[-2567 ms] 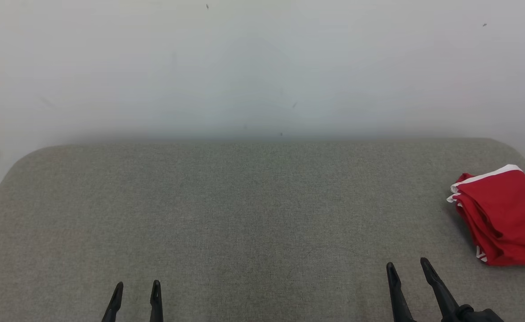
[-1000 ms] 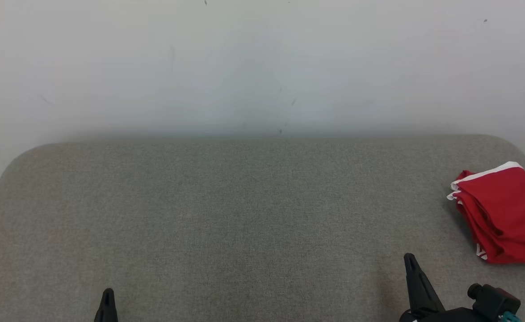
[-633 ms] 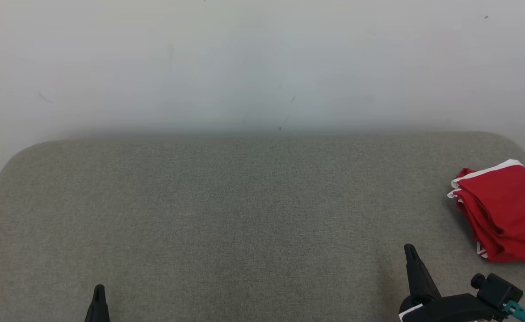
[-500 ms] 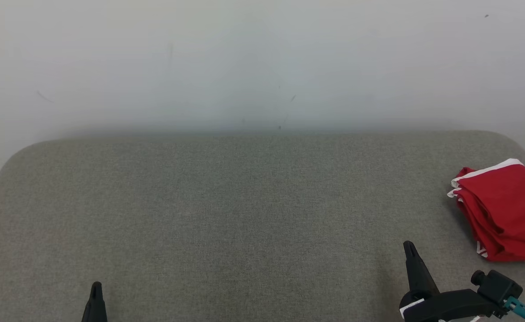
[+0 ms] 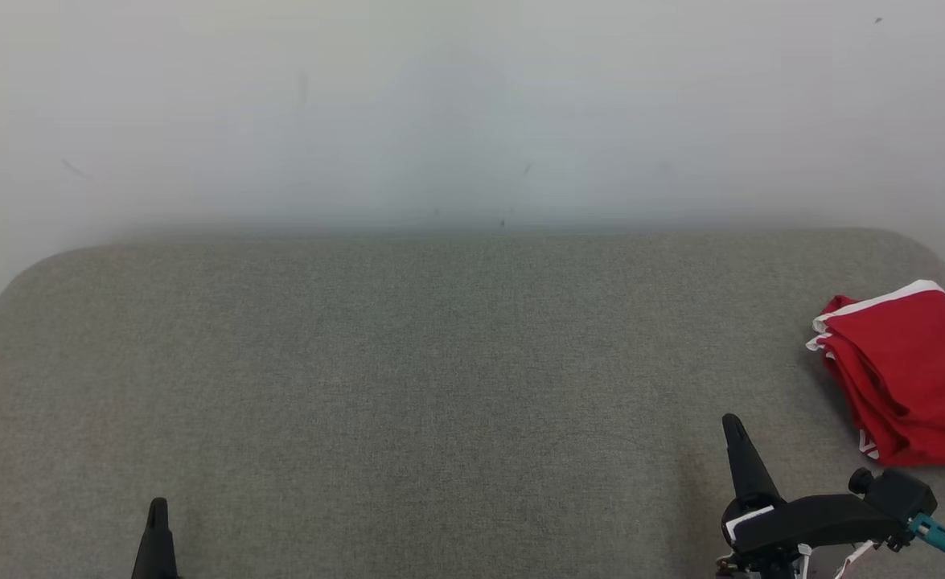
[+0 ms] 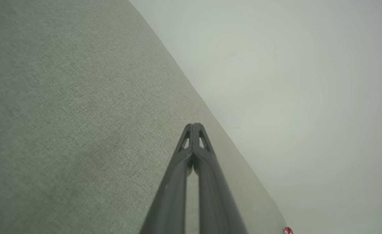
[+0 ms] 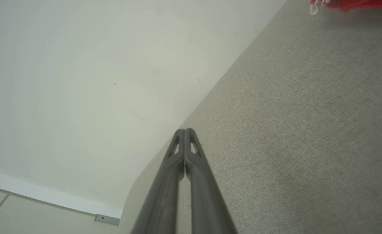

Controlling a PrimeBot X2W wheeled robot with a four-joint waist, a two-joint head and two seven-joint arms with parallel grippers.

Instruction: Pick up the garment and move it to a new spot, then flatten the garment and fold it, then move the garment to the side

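The garment (image 5: 906,374) is a folded red piece with white trim, lying at the far right of the grey padded surface (image 5: 440,378); a strip of the garment (image 7: 353,4) also shows at the top right of the right wrist view. My right gripper (image 5: 733,426) stands shut and empty in front of and to the left of the garment, apart from it. In its own wrist view the right gripper (image 7: 185,130) has its tips pressed together. My left gripper (image 5: 157,508) sits low at the front left, and its wrist view shows the left gripper (image 6: 194,124) shut on nothing.
A plain pale wall (image 5: 472,112) rises right behind the padded surface, whose far corners are rounded. In the right wrist view a white baseboard (image 7: 47,200) and tiled floor show past the surface's end.
Both grippers went from open to shut on nothing. The right arm has rolled onto its side and its tip has risen in view. The camera has tilted slightly.
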